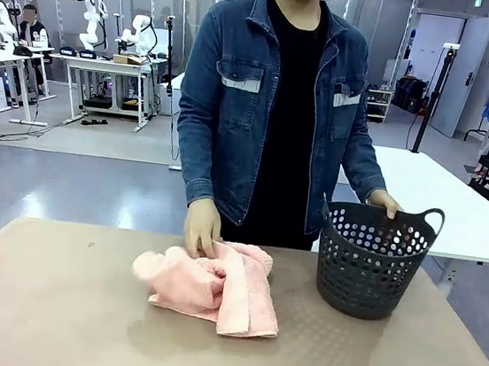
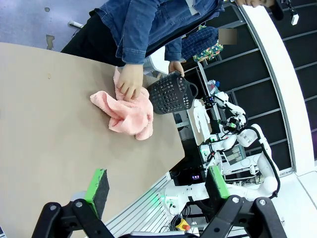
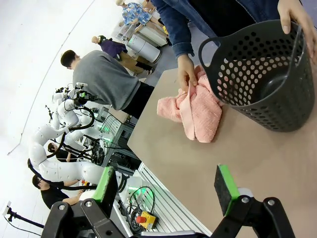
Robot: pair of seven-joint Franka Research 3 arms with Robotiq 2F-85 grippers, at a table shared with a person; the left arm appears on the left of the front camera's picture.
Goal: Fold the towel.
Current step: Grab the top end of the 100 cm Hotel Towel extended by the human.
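Observation:
The salmon-pink towel (image 1: 212,288) lies crumpled in a heap on the tan table, left of the dark basket; it also shows as a bunched towel (image 2: 128,112) in the left wrist view and a rumpled towel (image 3: 193,109) in the right wrist view. A person's hand (image 1: 201,227) rests on its far edge. My left gripper (image 2: 157,184) hangs open well back from the towel, above the table's near edge. My right gripper (image 3: 167,184) is open too, far from the towel, nothing between its fingers.
A dark perforated basket (image 1: 369,261) stands at the right of the table (image 1: 51,302), with the person's other hand (image 1: 385,202) on its rim. The person in a denim jacket stands close against the far edge. Bare tabletop lies in front of and left of the towel.

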